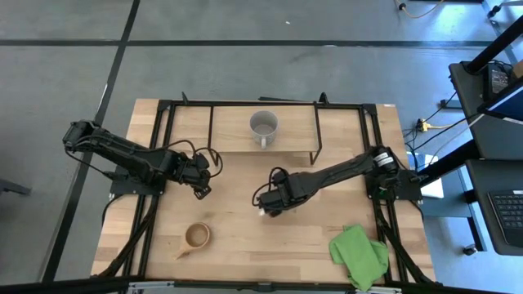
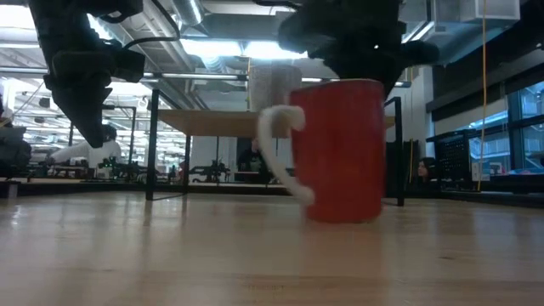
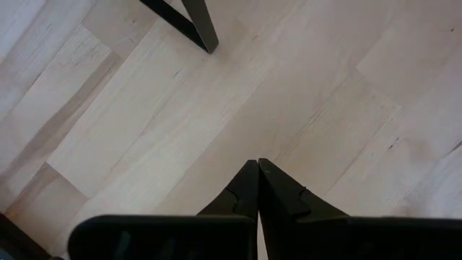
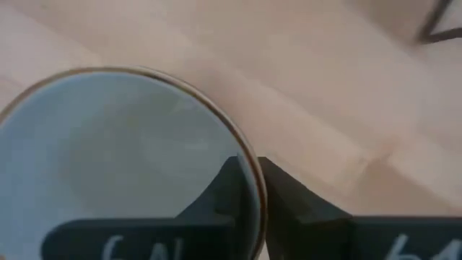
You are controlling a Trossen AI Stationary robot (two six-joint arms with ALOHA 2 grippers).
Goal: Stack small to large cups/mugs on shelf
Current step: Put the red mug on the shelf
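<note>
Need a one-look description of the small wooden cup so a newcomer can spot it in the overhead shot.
Start at the wooden tabletop in the high view and go to its front edge, the side away from the shelf. Left of centre there, below the left gripper, stands the small wooden cup by itself. It is tan like the table, with a stubby handle, unlike the grey mug on the shelf.

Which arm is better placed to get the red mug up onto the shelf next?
The right. Its gripper already straddles the red mug's rim, one finger inside and one outside. The left gripper hangs shut over bare table, near the shelf, where the grey mug stands.
</note>
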